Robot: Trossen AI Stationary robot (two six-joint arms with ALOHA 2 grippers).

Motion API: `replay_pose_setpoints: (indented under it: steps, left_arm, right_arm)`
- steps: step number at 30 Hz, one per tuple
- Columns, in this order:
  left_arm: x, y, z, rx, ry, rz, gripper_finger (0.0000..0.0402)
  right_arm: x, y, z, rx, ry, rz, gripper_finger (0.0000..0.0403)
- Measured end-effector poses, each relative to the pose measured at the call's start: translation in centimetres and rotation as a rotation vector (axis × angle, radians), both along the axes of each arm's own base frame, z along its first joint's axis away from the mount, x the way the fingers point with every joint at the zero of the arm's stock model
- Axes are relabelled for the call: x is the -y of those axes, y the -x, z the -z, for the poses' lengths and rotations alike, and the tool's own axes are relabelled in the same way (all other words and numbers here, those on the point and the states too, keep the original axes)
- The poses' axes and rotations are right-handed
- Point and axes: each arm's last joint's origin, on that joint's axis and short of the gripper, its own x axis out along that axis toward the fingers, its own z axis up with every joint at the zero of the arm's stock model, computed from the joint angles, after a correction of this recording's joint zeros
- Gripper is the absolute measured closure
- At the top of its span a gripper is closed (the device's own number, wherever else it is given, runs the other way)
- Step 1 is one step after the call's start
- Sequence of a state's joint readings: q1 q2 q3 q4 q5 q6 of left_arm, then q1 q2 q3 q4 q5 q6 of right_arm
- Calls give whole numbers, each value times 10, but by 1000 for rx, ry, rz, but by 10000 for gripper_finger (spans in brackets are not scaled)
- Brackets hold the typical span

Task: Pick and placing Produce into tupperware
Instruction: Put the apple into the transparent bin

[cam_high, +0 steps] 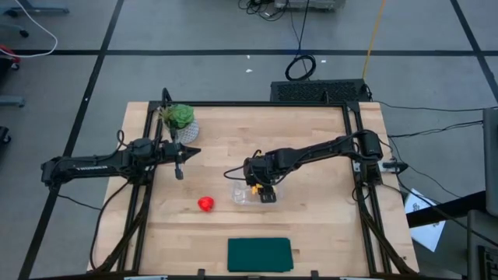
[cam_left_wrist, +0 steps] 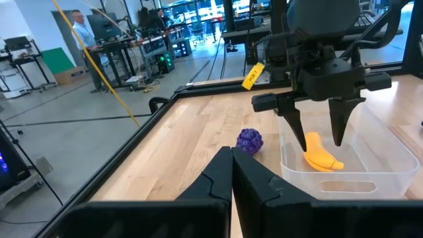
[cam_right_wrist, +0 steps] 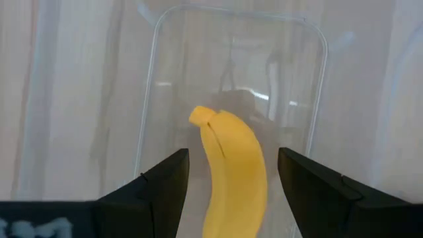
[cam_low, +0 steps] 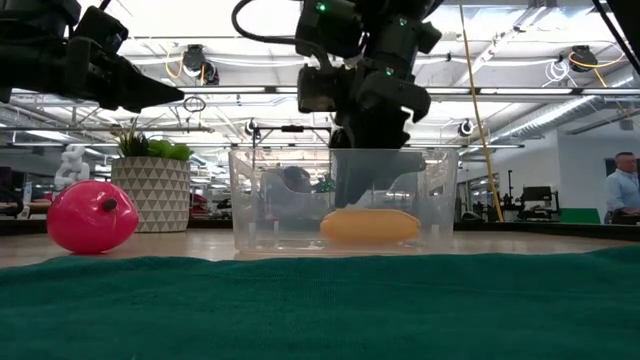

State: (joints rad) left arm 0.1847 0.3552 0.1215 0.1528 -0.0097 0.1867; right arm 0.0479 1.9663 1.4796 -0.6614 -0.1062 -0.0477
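The clear tupperware (cam_high: 257,193) stands near the table's middle, and the yellow banana (cam_right_wrist: 234,172) lies on its floor. My right gripper (cam_left_wrist: 319,142) is open and reaches down into the tupperware, one finger on either side of the banana with a gap on each side. The purple lumpy piece (cam_left_wrist: 250,140) rests on the wood just outside the tupperware. The red fruit (cam_high: 205,204) lies on the table to the tupperware's left. My left gripper (cam_high: 180,165) hovers shut above the table's left part, beside the potted plant.
A green leafy plant in a white pot (cam_high: 180,118) stands at the far left corner. A dark green cloth (cam_high: 259,254) lies flat at the near edge. Black frame rails (cam_high: 350,140) run along the table's sides. People stand in the room beyond (cam_left_wrist: 82,39).
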Motion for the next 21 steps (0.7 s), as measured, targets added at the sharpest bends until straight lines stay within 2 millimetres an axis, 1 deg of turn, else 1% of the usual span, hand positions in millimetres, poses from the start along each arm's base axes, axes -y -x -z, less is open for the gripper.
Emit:
replay_pose_setpoints:
  steps: [4, 21]
  left_arm:
    - [0, 0, 0, -1, 0, 0, 396]
    - [0, 0, 0, -1, 0, 0, 396]
  right_arm:
    - [0, -1, -4, -4, 5, 0, 181]
    - [0, -1, -5, 2, 13, -21, 181]
